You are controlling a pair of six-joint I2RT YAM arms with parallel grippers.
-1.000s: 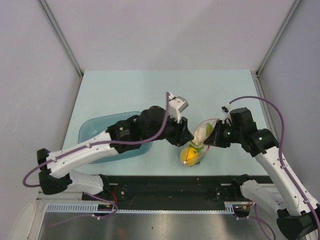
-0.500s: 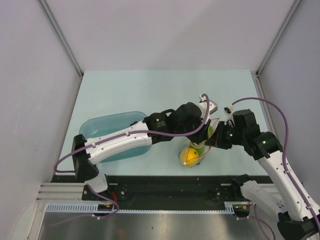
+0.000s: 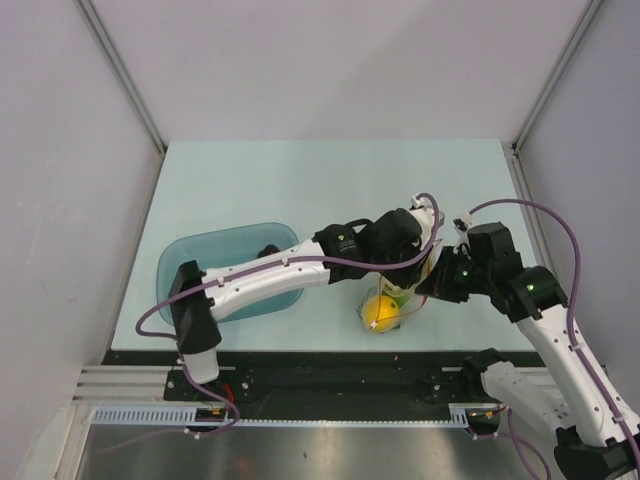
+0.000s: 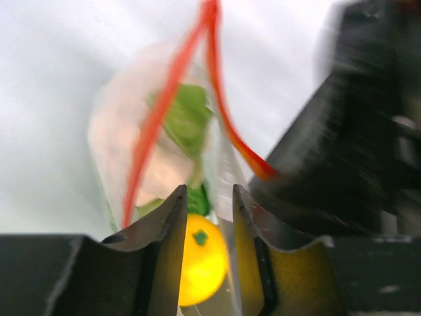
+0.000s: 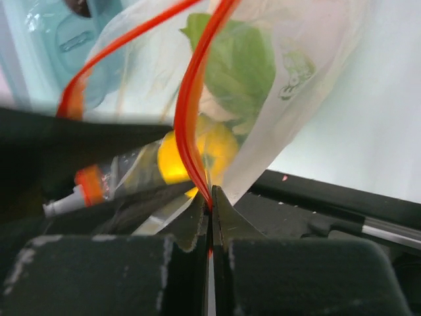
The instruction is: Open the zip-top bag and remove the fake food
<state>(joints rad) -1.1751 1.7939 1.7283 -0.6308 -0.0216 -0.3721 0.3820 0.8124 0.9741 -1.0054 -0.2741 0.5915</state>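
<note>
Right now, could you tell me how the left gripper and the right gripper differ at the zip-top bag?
The right gripper is shut on the red zip strip of the zip-top bag; the left gripper is open, clamping nothing visible. The right gripper's jaws meet, while the left gripper's leave a gap showing the yellow fruit. Both are at the bag's open mouth.

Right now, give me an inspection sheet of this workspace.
Surface: pale green table, no spills seen.
Job's things: bag between the arms, zip strip parted; yellow fruit and lettuce inside.
Clutter: teal tray left of the bag.
Hands: right hand shut on the bag's zip strip; left hand open at the bag's mouth.
Cables: purple cable along each arm, no snag seen.
Surroundings: white walls; metal rails at the sides, black beam and metal rail along the front.
</note>
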